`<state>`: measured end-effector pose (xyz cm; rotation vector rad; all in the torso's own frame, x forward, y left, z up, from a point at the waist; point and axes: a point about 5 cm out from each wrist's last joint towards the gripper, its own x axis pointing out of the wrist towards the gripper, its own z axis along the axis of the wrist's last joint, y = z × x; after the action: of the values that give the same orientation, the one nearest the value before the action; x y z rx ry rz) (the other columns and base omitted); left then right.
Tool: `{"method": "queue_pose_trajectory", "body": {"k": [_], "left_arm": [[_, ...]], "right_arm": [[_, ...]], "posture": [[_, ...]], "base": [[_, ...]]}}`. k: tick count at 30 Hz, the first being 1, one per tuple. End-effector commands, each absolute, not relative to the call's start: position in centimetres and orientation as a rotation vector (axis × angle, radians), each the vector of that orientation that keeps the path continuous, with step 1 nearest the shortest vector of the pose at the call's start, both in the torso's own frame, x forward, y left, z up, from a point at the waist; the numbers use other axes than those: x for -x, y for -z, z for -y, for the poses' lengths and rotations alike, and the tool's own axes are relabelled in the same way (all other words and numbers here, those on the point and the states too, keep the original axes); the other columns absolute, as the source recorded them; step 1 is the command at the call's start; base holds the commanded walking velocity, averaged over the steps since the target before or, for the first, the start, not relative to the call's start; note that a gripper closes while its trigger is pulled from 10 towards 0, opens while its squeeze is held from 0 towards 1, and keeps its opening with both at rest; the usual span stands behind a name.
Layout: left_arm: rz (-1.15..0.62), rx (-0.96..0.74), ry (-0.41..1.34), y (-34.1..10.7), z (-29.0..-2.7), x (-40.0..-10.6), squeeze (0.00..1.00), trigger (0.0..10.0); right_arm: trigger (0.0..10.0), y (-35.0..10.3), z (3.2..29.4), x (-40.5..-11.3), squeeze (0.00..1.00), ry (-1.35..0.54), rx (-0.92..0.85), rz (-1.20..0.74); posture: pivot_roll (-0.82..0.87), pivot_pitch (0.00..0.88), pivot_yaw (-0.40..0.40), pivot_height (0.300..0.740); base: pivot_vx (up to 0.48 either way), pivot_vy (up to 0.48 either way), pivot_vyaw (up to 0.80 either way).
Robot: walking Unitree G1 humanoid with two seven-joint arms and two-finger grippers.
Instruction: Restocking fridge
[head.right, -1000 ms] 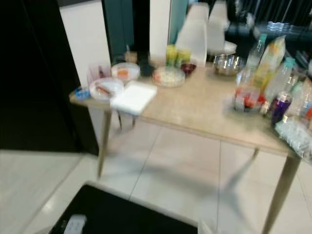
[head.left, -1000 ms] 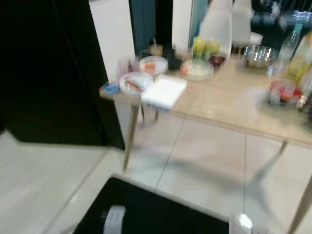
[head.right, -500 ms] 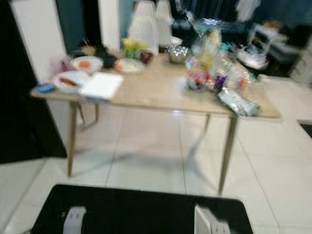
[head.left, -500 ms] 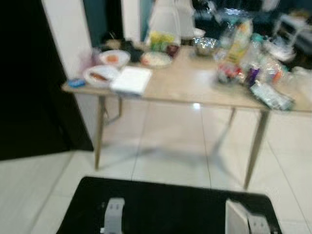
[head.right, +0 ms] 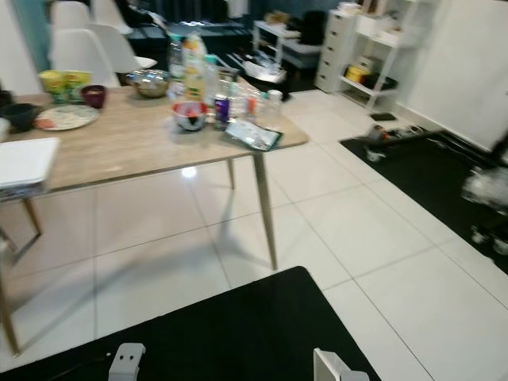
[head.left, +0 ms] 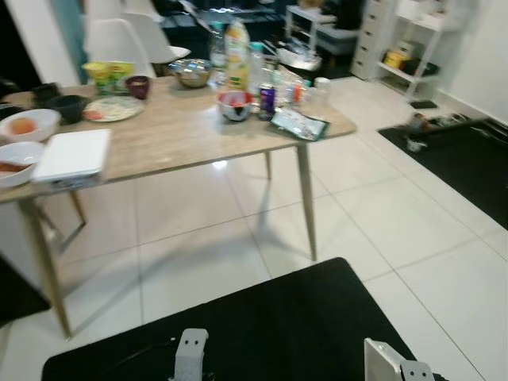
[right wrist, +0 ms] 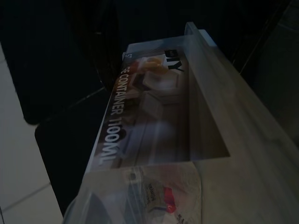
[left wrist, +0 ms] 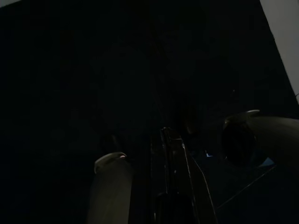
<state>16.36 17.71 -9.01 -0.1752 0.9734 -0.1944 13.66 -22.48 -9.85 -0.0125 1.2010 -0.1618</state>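
The robot stands a little way back from a long wooden table point(head.left: 175, 139) on a white tiled floor point(head.left: 373, 214). Lots of food waits on the table. There is a white box point(head.left: 73, 155) near the robot's left end, plates with food point(head.left: 111, 109), a dark bowl point(head.left: 67, 105), a shiny metal bowl point(head.left: 190, 74), a tall yellow bottle point(head.left: 236, 54), a small red and white bowl point(head.left: 234, 104), a purple can point(head.left: 267, 101) and a flat packet point(head.left: 298, 124) by the far corner. White chairs point(head.left: 111, 44) stand behind the table.

The right wrist view is dim. A clear plastic container point(right wrist: 154, 116) with a paper label is right in front of that camera, with a bag point(right wrist: 163, 198) tucked by it. I think the right arm is carrying it, but I cannot tell if the right pincer is spread or pinching it.

The left wrist view is very dark. The left arm seems to hang idle, and I cannot tell how its pincer stands.

No fridge is in sight. So the job looks far from done: almost all the food sits on the table, and the container has yet to go into the fridge
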Motion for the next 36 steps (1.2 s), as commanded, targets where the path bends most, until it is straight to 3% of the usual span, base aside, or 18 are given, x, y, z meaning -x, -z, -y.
{"method": "queue_pose_trajectory", "body": {"k": [1,36], "left_arm": [[-0.998,0.168,0.184,9.27,-17.89,-15.78,0.00,10.0],[-0.991,0.054,0.102,9.13,-18.64,-16.34,0.00,10.0]], "right_arm": [[10.0,9.62,22.63,-14.21,0.00,0.162,0.023,-1.179],[10.0,9.58,22.32,-14.54,0.00,0.200,-0.006,-1.180]], "posture": [[0.08,0.000,-0.041,0.740],[0.09,0.000,-0.035,0.740]], "base": [[0.000,0.000,-0.79],[0.000,0.000,-0.78]]}}
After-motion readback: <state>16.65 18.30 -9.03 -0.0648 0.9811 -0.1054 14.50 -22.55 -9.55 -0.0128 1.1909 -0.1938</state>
